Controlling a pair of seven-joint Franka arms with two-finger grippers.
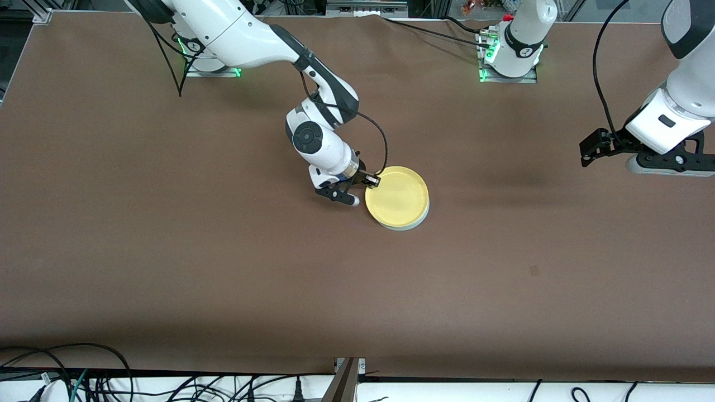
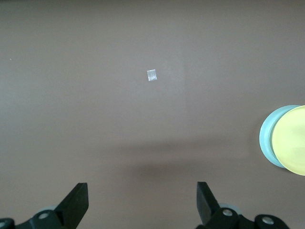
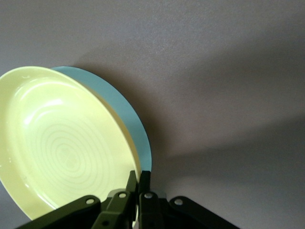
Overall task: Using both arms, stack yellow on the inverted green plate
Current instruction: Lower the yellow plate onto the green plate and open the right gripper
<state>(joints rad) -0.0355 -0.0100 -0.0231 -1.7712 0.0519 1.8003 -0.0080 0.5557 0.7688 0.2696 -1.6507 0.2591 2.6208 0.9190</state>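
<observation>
So the yellow plate (image 1: 397, 195) is sitting on the upside-down green plate (image 1: 403, 224) mid-bench, with the green edge peeking out underneath. The right tool (image 1: 373, 181) has its fingers pressed together, pinching the yellow rim at the edge toward the right arm's end. The risk, as it looks from here: if that arm pulls away before letting go, it could drag or tip the yellow one off the stack. The left tool (image 2: 142, 205) hangs spread and empty over bare bench (image 1: 167, 251) at its own end, just waiting. Only a small pale scrap (image 2: 152, 75) lies under it, nothing blocking.

brown table (image 1: 167, 251), small pale square (image 2: 152, 75)
</observation>
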